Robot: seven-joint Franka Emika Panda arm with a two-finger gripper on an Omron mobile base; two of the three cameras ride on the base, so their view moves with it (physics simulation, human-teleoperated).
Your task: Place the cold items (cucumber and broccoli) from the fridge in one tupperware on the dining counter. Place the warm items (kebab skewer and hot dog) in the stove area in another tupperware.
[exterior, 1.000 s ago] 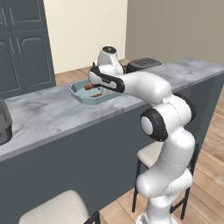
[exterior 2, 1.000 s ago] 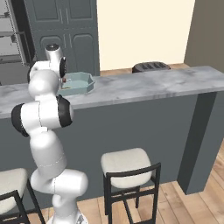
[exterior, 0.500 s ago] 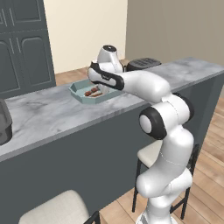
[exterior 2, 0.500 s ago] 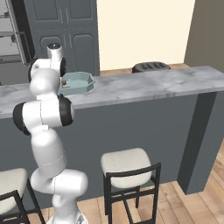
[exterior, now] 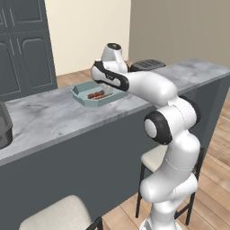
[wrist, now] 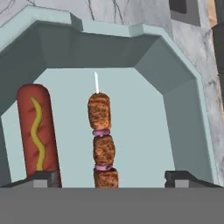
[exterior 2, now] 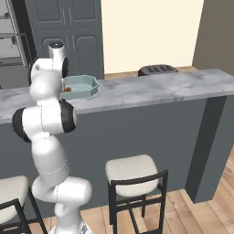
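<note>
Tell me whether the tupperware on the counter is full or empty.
Neither: the tupperware holds a hot dog and a kebab skewer, with bare floor beside them.

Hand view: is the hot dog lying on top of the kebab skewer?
No, the hot dog lies beside the kebab skewer, apart from it on the tupperware floor.

Here's the arm [exterior: 148, 87]: glossy white shells all the way up, rounded and bulbous, each segment swelling into the next. Dark, near-black discs cap the joints [exterior: 152, 128], ringed in grey where the white casings meet. A black band runs along the forearm near the wrist. On top sits a white cylinder with a dark round cap [exterior: 113, 46]. From the hand camera, two small dark fingertips [wrist: 41, 177], blocky, with paler grey faces.
</note>
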